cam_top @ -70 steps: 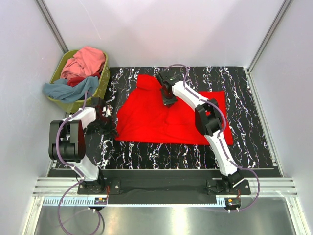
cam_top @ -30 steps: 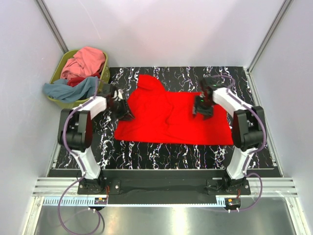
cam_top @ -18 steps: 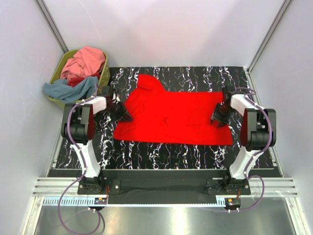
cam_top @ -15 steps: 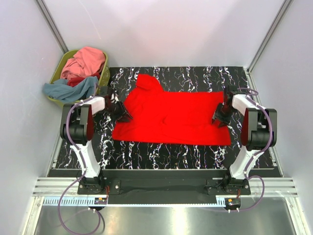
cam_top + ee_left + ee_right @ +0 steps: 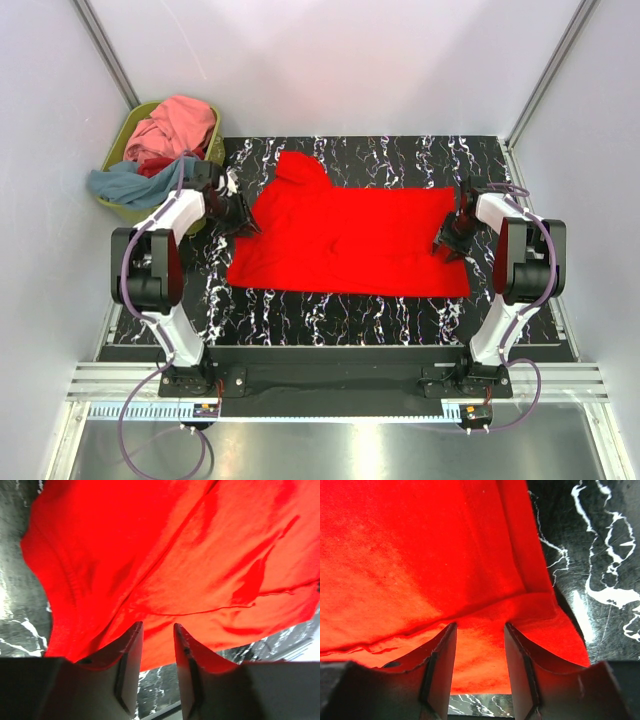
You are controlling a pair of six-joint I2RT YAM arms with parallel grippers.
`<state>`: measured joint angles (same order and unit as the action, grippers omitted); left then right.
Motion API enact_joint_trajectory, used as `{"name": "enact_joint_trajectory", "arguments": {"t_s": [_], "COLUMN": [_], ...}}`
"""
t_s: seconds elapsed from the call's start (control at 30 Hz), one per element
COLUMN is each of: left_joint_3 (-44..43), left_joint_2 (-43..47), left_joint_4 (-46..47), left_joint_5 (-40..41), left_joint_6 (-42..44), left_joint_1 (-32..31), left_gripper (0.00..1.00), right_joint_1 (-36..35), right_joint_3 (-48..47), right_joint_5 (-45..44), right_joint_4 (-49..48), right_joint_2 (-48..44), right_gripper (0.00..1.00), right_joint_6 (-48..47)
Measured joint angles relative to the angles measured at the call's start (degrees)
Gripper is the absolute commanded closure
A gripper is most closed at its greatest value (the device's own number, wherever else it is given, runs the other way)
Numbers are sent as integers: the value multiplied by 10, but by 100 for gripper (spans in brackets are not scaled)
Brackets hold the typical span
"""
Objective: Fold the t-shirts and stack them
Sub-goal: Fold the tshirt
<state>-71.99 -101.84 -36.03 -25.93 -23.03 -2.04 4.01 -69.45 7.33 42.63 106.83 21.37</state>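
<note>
A bright red t-shirt (image 5: 350,235) lies spread flat on the black marbled counter (image 5: 400,310), near a green basket (image 5: 213,165) heaped with other shirts (image 5: 165,140). The left end effector (image 5: 245,222) is open over its left edge. The right end effector (image 5: 447,245) is over its right edge, fingers apart.

The spread t-shirt (image 5: 350,240) lies on the table (image 5: 400,310), with the left gripper (image 5: 232,212) at its 9 o'clock edge, the right gripper (image 5: 452,240) at 3 o'clock, and the basket (image 5: 207,180) holding heaped t-shirts (image 5: 172,130) at 10 o'clock.
</note>
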Motion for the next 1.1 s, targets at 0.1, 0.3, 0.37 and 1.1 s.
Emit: {"name": "enact_joint_trajectory", "arguments": {"t_s": [0.1, 0.3, 0.37, 1.1], "left_joint_3": [-18, -23, -26, -41], "left_joint_2": [-24, -85, -93, -115], "left_joint_4": [-22, -50, -56, -46], "left_joint_5": [5, 8, 13, 39], "left_joint_6": [22, 59, 68, 54], "left_joint_1": [0, -3, -4, -27], "left_gripper": [69, 70, 69, 95], "right_joint_1": [0, 0, 0, 0], "right_joint_3": [0, 0, 0, 0], "right_joint_5": [6, 14, 15, 42], "right_joint_4": [0, 0, 0, -8], "right_joint_2": [0, 0, 0, 6], "right_gripper": [50, 50, 50, 49], "right_joint_6": [1, 1, 1, 1]}}
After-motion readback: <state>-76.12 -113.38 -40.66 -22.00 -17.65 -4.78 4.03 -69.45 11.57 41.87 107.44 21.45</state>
